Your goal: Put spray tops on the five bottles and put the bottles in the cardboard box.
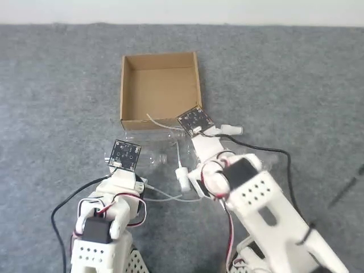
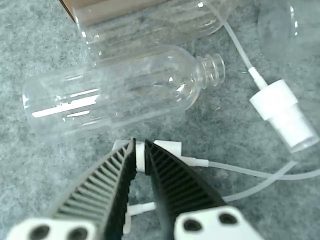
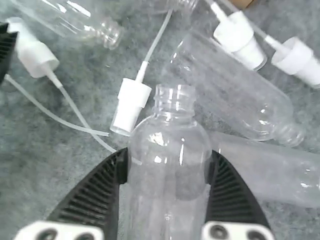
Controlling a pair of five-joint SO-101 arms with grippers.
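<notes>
right tool (image 3: 167,159) clamps bottle (image 3: 168,127), left tool (image 2: 140,148) is shut and empty over spray top (image 2: 170,146)

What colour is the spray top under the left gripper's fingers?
White. The spray top shows best in the left wrist view.

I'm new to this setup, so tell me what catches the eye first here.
The right claw clamps an uncapped clear bottle at its shoulder, amid loose spray tops on the grey carpet. The left claw is shut and empty over a white spray top beside a lying bottle, and the open cardboard box sits just beyond them.
</notes>
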